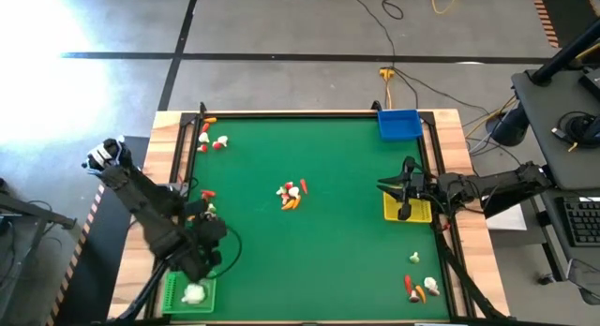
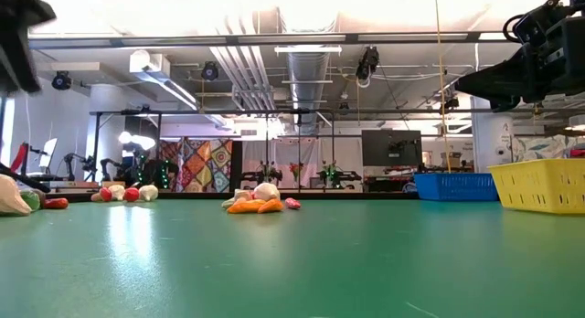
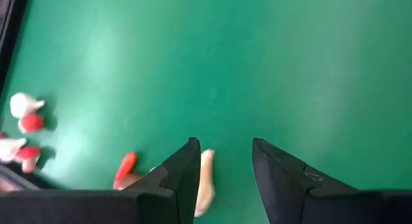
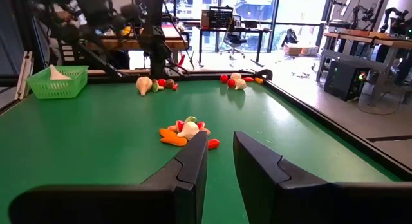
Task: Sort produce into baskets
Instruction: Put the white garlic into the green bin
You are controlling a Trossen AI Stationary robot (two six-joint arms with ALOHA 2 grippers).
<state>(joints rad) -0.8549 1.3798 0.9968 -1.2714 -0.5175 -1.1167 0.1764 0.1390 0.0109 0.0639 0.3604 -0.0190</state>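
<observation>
High view has the green basket point(image 1: 178, 296) at the left arm's near corner with one white bulb point(image 1: 194, 292) inside. The left gripper point(image 3: 222, 161) is hung just beside it with its fingers apart and nothing clamped. A pale piece point(image 3: 205, 185) is seen right by one finger, long axis roughly along the fingers, so it'd best be straddled crosswise before closing. The right gripper point(image 4: 220, 153), empty with a narrow gap, is parked over the yellow basket point(image 1: 417, 214).

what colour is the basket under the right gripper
Yellow. The basket sits below the right gripper, clearest in the high view; the low view also shows it.
</observation>
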